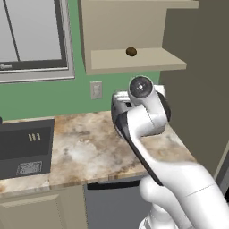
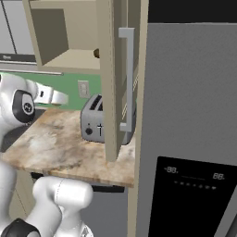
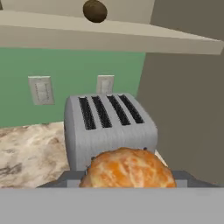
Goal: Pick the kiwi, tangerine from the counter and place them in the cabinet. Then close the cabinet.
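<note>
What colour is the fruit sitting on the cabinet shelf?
Dark brown: the kiwi on the cabinet shelf, clearest in the left base view.

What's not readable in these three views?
- Pincer fingertips: hand view, covered by the tangerine and the bottom band; left base view, behind the arm's own wrist.
- Kiwi: right base view, mostly hidden by the open cabinet door.
- Toaster: left base view, behind the arm.
- Fridge display: marks under the digits too small.
- Whether the tangerine has left the counter: contact point cut off.

Orange tangerine (image 3: pixel 127 168), dk brown kiwi (image 3: pixel 95 10), grey toaster (image 3: pixel 107 129), beige/brown marbled counter (image 1: pixel 94 147).
</note>
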